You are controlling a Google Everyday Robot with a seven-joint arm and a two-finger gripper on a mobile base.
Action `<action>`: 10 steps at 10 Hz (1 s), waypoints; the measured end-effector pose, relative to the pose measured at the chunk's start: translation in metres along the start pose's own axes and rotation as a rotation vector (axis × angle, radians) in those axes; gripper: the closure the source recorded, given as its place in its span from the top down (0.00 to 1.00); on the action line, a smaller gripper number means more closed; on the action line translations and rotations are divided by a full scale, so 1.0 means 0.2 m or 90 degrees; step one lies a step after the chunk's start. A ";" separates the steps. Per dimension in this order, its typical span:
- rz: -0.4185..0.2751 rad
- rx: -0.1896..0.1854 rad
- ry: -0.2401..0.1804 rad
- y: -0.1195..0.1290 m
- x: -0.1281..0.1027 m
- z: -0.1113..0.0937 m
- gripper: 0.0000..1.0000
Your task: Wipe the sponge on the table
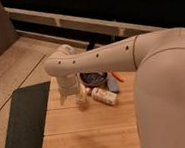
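Gripper hangs spread wide and empty above the table, sponge lying near, past the white bottle.

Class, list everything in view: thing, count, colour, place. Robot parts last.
table: one, light bamboo, centre.
mat: one, dark grey, floor left of table.
bowl: one, dark, table's far side, under the arm.
bottle: one, white, lying in front of the bowl.
sponge: one, blue-grey, on table right of the bowl.
thin item: one, orange-red, beyond the sponge.
arm: one, cream, reaching in from the right.
gripper: one, cream, open, well above table left of bottle.
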 end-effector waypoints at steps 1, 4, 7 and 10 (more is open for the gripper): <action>0.026 0.010 -0.025 -0.13 -0.05 -0.03 0.65; 0.090 0.030 -0.081 -0.50 -0.14 -0.11 0.65; 0.122 0.037 -0.097 -0.82 -0.17 -0.08 0.65; 0.166 0.037 -0.102 -1.14 -0.23 -0.06 0.65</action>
